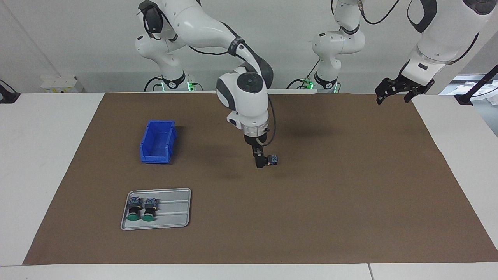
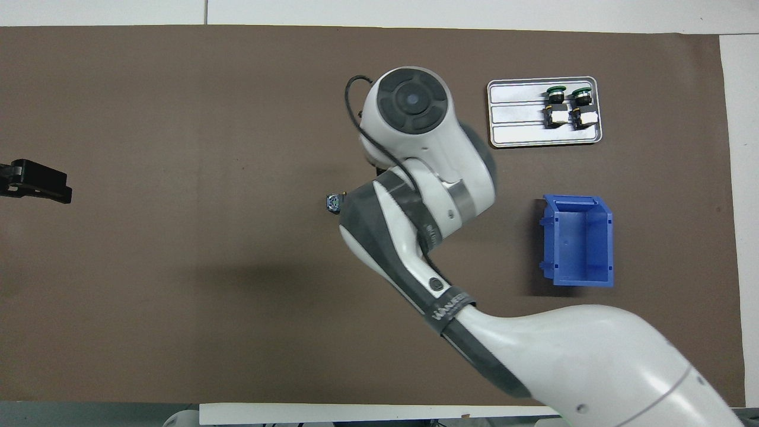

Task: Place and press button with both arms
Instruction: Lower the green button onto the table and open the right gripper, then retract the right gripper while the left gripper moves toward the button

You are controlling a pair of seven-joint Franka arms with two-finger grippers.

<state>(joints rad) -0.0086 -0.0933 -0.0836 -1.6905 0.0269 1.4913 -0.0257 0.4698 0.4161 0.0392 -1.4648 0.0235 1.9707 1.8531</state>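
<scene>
Right gripper (image 1: 260, 162) at the button (image 1: 271, 160); grip state unreadable.
Overhead: arm hides gripper, cap; left gripper (image 1: 397, 90) open, cropped.

A brown mat (image 1: 350, 186) covers most of a white table (image 1: 39, 163), leaving bare white margins at each end and along the mat's edges. A seam (image 1: 369, 271) divides the tabletop strip bordering the mat on the side farthest from the robots. A plain pale wall (image 1: 78, 39) rises above the table. A small white box (image 1: 59, 83) sits by the wall, off the mat's corner. Lighting is even; soft shadows fall on the mat.
</scene>
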